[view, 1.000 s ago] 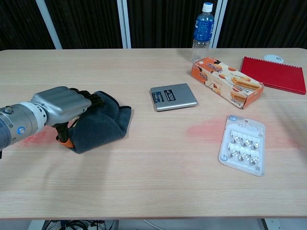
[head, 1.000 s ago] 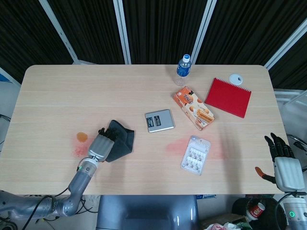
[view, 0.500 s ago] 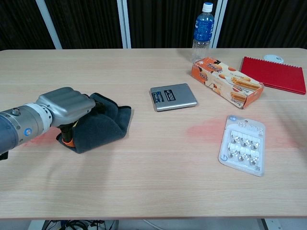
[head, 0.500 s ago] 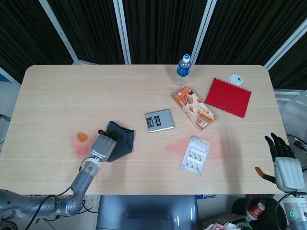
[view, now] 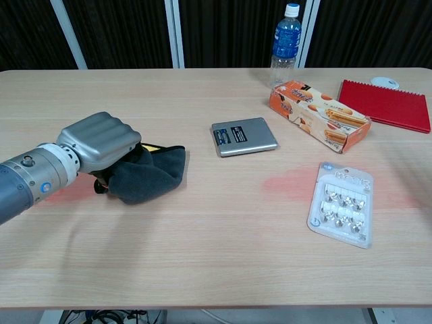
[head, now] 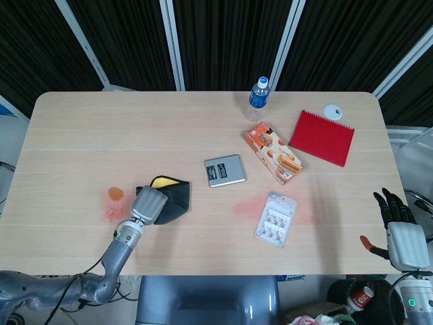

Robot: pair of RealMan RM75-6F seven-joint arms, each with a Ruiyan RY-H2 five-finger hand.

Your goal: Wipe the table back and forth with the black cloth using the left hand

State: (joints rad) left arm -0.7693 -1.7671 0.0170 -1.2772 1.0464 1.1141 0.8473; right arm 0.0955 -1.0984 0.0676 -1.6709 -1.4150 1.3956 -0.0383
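The black cloth (head: pixel 172 202) (view: pixel 150 174) lies bunched on the table's front left, a yellow strip showing along its far edge. My left hand (head: pixel 147 204) (view: pixel 101 141) has its fingers curled over the cloth's left part and grips it. An orange spill (head: pixel 115 194) and a pinkish smear (head: pixel 108 213) mark the wood just left of that hand. My right hand (head: pixel 399 230) hangs off the table's right front corner, fingers apart, holding nothing; the chest view does not show it.
A silver scale (head: pixel 224 170) sits right of the cloth. Further right lie a blister pack (head: pixel 276 218), an orange snack box (head: pixel 273 152), a red notebook (head: pixel 322 137), a water bottle (head: pixel 258 97) and a small white disc (head: pixel 332 110). A pink stain (head: pixel 249 206) lies by the pack.
My left hand's fingers have curled over the cloth and bunched it; the cloth has folded up, exposing a yellow strip. My right hand has not moved.
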